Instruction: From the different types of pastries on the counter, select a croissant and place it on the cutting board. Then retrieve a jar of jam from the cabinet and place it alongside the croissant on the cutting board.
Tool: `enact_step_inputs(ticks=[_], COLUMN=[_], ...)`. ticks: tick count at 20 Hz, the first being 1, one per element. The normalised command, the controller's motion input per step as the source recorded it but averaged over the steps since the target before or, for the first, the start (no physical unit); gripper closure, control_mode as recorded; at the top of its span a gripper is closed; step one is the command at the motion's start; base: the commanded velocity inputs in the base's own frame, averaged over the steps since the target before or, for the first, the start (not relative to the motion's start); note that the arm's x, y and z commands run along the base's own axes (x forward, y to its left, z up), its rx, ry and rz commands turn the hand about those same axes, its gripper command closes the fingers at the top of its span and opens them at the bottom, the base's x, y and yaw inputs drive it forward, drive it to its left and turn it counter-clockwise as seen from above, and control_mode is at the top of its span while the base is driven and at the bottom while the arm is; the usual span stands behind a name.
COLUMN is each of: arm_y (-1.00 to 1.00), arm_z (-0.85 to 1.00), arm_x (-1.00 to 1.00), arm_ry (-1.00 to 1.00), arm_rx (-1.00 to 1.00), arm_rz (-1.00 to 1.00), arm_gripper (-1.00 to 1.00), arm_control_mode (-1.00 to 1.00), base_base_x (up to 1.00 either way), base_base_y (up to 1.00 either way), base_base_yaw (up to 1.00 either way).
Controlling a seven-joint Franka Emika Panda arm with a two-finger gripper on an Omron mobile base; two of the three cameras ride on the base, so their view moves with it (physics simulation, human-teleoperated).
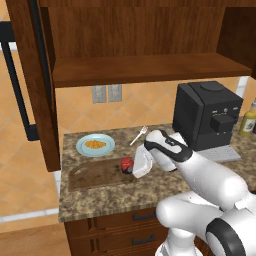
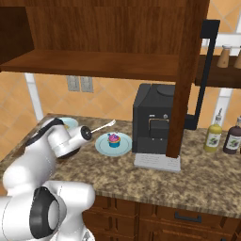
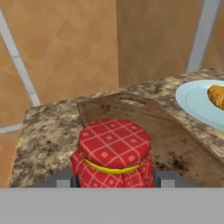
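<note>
- Jam first, from the left base view: I see the jar of jam (image 1: 127,165) at the right end of the cutting board (image 1: 95,173), with my gripper (image 1: 133,167) closed around it from the right (whether the jar touches the board or sits just above it, I cannot tell).
- Same view: the croissant (image 1: 95,145) lies on a round light-blue plate (image 1: 82,148) just behind the board, not on the board itself. A fork (image 1: 139,135) lies on the counter (image 1: 120,192) to the right of that plate, and a black coffee machine (image 1: 207,115) stands further right, under the cabinet (image 1: 145,50) with its wide shelf.
- Right base view: my arm bends low over the left end of the counter. The cupcake (image 2: 113,139) sits on its own light-blue plate (image 2: 101,147), just left of the coffee machine. Two bottles (image 2: 213,136) stand at the far right.
- Hand view: the jar's red checked lid sits between my two fingertips (image 3: 60,178), one on each side, jaws partly closed against it. The board stretches away beyond the jar, handle slot at its far end, and the croissant on its plate shows at the right edge.
</note>
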Motion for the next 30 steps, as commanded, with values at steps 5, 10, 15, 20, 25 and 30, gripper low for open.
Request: enact_step_inputs(ticks=[5, 10, 15, 20, 25, 30], arm_y=[0.00, 0.00, -0.02, -0.07, 0.00, 0.05], arm_z=[-0.52, -0.44, -0.10, 0.05, 0.06, 0.05], arm_x=[0.00, 0.00, 0.20, 0.10, 0.06, 0.13], arm_ry=[0.00, 0.00, 0.00, 0.01, 0.00, 0.00], arm_rx=[0.00, 0.00, 0.05, 0.09, 0.06, 0.02], arm_rz=[0.00, 0.00, -0.02, -0.01, 0.00, 0.00], arm_gripper=[1.00, 1.00, 1.00, 1.00, 1.00, 1.00], arm_control_mode=[-1.00, -1.00, -1.00, -1.00, -1.00, -1.00], base_base_x=[0.00, 0.00, 0.00, 0.00, 0.00, 0.00], base_base_y=[0.00, 0.00, 0.00, 0.00, 0.00, 0.00], base_base_yaw=[0.00, 0.00, 0.00, 0.00, 0.00, 0.00])
